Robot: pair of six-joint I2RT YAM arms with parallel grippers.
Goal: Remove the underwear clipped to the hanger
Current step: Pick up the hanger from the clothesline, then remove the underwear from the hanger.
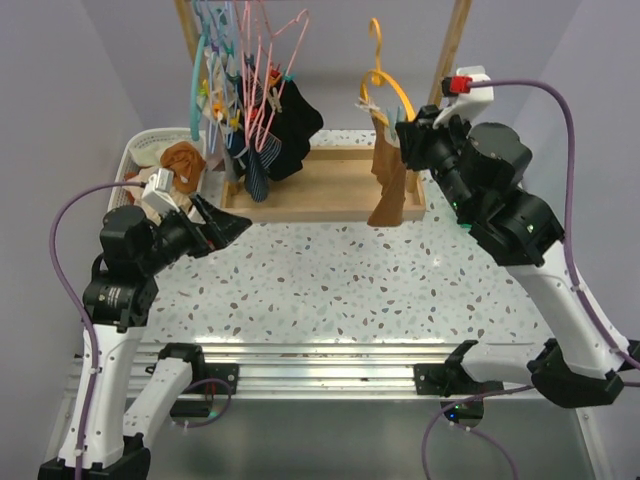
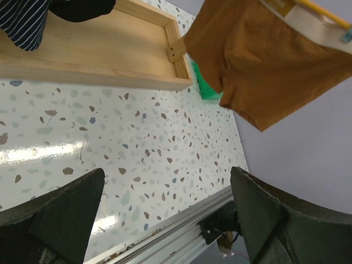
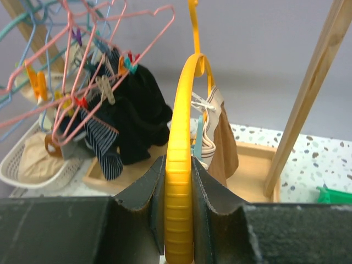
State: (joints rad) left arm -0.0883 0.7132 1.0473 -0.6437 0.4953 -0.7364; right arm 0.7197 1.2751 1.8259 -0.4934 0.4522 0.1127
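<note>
Underwear, orange-brown and limp, hangs clipped to a yellow hanger, just beyond the right gripper's fingers. It doesn't look unclipped, so I judge the whole removal is left to do. The right gripper is clamped on the yellow hanger, with the underwear pegged just beyond its fingers. The left gripper hovers spread wide and empty.

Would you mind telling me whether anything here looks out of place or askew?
The pink and teal hangers on the left are tangled at crossing angles, with the black laundry bunched among them instead of hanging flat. A green object lies on the table beside the wooden base; I cannot tell what it is.
</note>
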